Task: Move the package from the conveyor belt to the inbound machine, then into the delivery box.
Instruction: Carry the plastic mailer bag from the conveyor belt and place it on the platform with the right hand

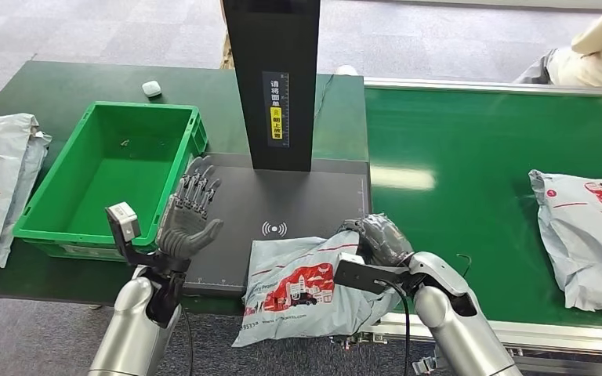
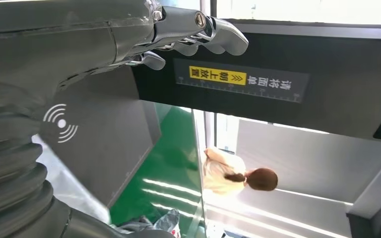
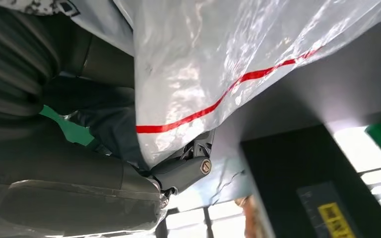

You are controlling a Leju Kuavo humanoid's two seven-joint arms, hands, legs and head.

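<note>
A grey plastic package (image 1: 302,290) with red print lies half on the dark scanner plate (image 1: 298,200) of the inbound machine and hangs over its front edge. My right hand (image 1: 376,239) grips the package's right end; up close its fingers (image 3: 186,168) are closed under the crinkled grey film (image 3: 218,64). My left hand (image 1: 190,210) is raised, open and empty, between the plate and the green delivery box (image 1: 110,176). Its spread fingers (image 2: 198,32) show against the machine's black column (image 2: 278,84).
A second grey package (image 1: 588,235) lies on the green conveyor belt (image 1: 470,157) at right. More grey bags (image 1: 0,180) sit left of the box. A small white object (image 1: 151,88) lies on the green table behind it. A person sits at the far right (image 1: 596,47).
</note>
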